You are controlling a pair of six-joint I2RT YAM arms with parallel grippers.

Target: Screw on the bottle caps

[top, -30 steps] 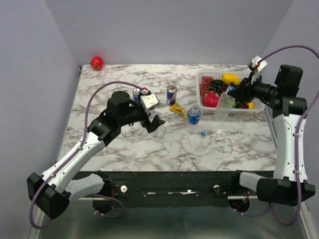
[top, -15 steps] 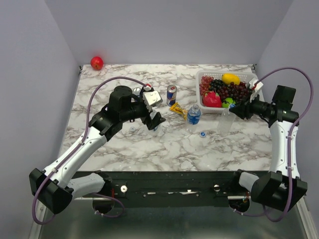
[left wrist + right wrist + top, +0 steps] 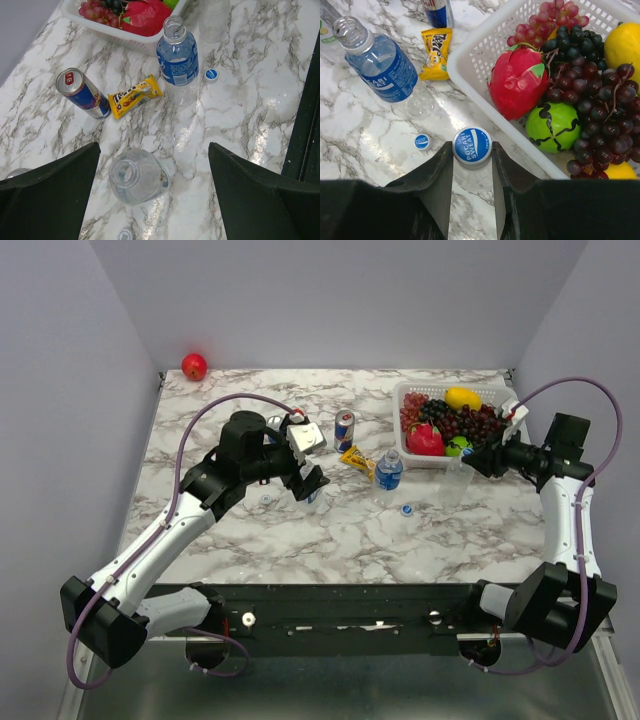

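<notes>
Blue cap clamped in right end effector, bottle beneath mostly hidden | left end effector spread apart

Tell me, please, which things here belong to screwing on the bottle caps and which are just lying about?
Job: labelled open bottle; loose blue cap; clear open bottle; whitish cap; third bottle, its seated cap gripped by the right gripper.
Lying about: drink can; candy packet; fruit basket; red round thing.

R wrist: bottle body hidden btwn jaws; can & basket cut off at frame edge.
</notes>
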